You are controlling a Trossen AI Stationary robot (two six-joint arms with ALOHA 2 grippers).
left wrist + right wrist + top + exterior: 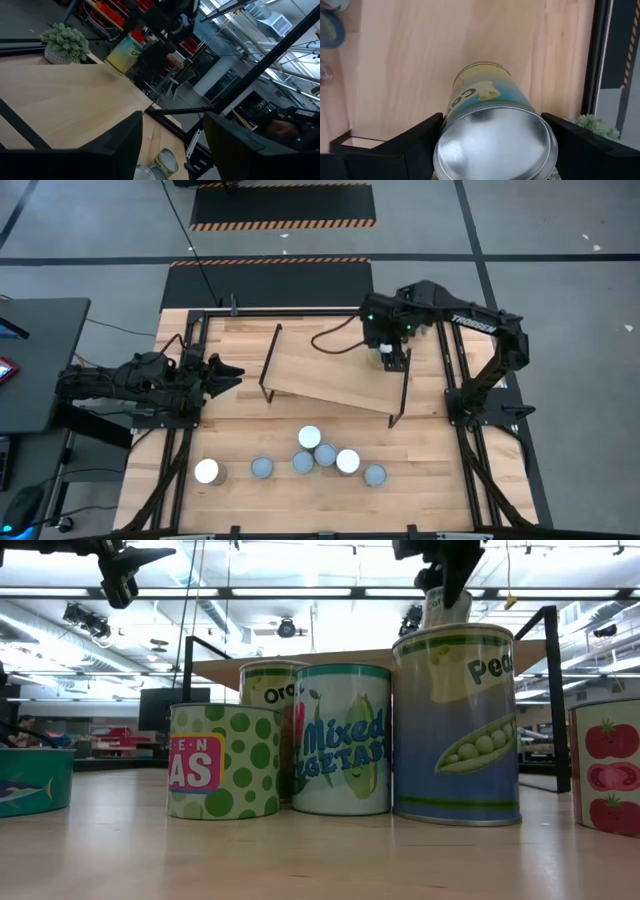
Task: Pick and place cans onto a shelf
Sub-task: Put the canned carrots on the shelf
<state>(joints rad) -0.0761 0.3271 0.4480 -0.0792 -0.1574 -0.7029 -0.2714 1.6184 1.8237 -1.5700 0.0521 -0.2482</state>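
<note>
- Your right gripper [385, 356] is holding a can [492, 135] between its fingers, which are pressing on the can's 2 sides in the right wrist view. The can's round silver top is facing the wrist camera.
- The can's long axis is running straight out from that gripper, down toward the shelf [330, 375] board lying directly beneath it. The low view shows the held can hanging just above the board; whether its base is touching the wood, you cannot tell.
- The drop spot is lying right under the fingers, near the shelf's end closest to the right arm, so my read is that the coming move is calling for a plain lowering and release, with no sideways travel.
- Your left gripper [172, 145] is waiting with its fingers apart and nothing between them, well off from the shelf's other end and pointing toward it.
- 7 more cans [325, 455] are standing on the table [440, 480] on the near side of the shelf, well apart from both grippers. 5 are clustered just beside one another, and 2 are standing off toward the left arm's side.
- The clustered cans are lying nearer the right gripper, and the 2 outliers nearer the left.
</note>
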